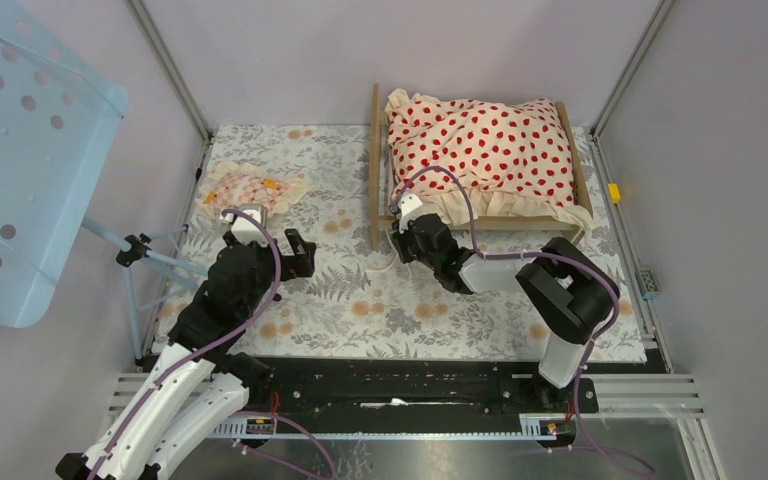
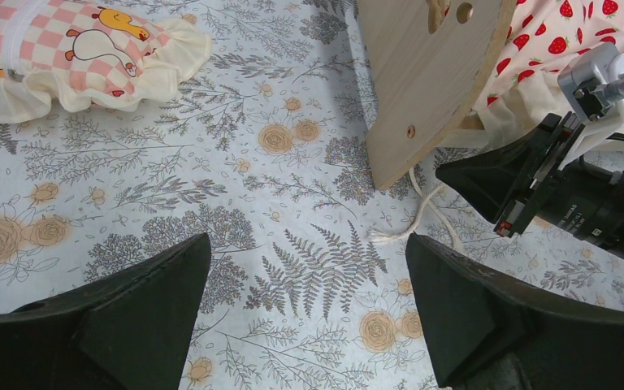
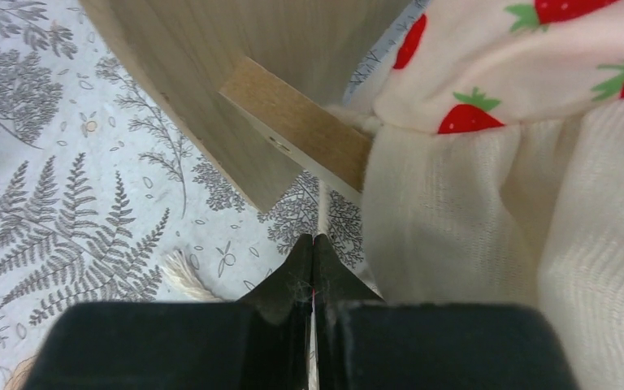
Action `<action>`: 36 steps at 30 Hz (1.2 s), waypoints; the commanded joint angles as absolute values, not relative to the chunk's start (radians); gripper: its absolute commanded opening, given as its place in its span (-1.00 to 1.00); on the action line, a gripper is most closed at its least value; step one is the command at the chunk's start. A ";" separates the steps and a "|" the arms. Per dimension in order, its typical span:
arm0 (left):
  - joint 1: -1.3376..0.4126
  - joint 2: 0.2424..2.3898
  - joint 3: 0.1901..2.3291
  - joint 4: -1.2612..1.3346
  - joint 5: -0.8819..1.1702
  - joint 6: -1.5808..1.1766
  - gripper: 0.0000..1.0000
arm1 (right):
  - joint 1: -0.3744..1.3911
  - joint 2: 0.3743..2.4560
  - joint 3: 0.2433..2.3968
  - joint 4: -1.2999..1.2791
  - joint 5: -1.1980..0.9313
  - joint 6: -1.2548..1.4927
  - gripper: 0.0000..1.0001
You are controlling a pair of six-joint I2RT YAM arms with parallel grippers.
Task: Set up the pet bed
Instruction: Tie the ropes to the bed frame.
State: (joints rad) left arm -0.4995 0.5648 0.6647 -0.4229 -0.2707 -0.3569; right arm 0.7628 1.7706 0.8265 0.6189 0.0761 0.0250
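Observation:
The pet bed (image 1: 377,150) is a light-wood frame at the back, headboard to the left. The red-dotted cream blanket (image 1: 480,145) covers it and hides the mattress. The pink checked pillow (image 1: 250,188) lies on the mat to the left, and shows in the left wrist view (image 2: 65,49). My right gripper (image 1: 400,237) is at the bed's near-left corner (image 3: 292,122), shut (image 3: 314,244) on a thin white cord (image 3: 322,203) hanging from the bed. The cord's frayed end (image 3: 183,276) lies on the mat. My left gripper (image 1: 298,248) is open and empty above the mat (image 2: 309,268), between pillow and bed.
A floral mat (image 1: 360,300) covers the table. A pale blue perforated panel (image 1: 20,160) on a stand stands at the left. Metal frame posts (image 1: 170,65) and grey walls enclose the cell. A small yellow piece (image 1: 614,191) sits on the right rail.

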 commanded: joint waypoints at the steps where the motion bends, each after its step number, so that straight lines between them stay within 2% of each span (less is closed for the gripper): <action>1: -0.497 0.567 0.666 -0.397 -0.275 -0.357 0.98 | 0.756 1.795 0.829 0.677 0.188 0.049 -1.00; 10: -0.497 0.571 0.666 -0.397 -0.273 -0.357 0.98 | 0.756 1.834 0.850 0.650 0.365 0.061 -1.00; 16: -0.497 0.571 0.667 -0.397 -0.274 -0.356 0.98 | 0.755 1.819 0.855 0.628 0.384 0.060 -1.00; 20: -0.497 0.571 0.666 -0.397 -0.274 -0.356 0.98 | 0.756 1.763 0.822 0.635 0.320 0.048 -0.99; 22: -0.497 0.571 0.666 -0.397 -0.273 -0.356 0.98 | 0.756 1.718 0.791 0.642 0.240 0.028 -0.83; 25: -0.497 0.571 0.666 -0.397 -0.273 -0.356 0.98 | 0.756 1.643 0.748 0.640 0.053 -0.043 -0.43; 28: -0.497 0.570 0.667 -0.397 -0.272 -0.356 0.98 | 0.756 1.564 0.730 0.584 -0.105 -0.127 -0.13; 30: -0.497 0.568 0.666 -0.398 -0.272 -0.356 0.98 | 0.756 1.523 0.735 0.508 -0.176 -0.235 -0.07; 34: -0.496 0.566 0.667 -0.397 -0.273 -0.357 0.98 | 0.740 1.502 0.813 0.297 -0.140 -0.342 0.00; 36: -0.497 0.567 0.666 -0.397 -0.270 -0.357 0.98 | 0.734 1.532 0.906 0.159 -0.063 -0.270 -0.09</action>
State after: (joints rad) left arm -0.4995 0.5652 0.6647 -0.4229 -0.2703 -0.3565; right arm 0.7563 1.5169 0.7647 0.4240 -0.0944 -0.2333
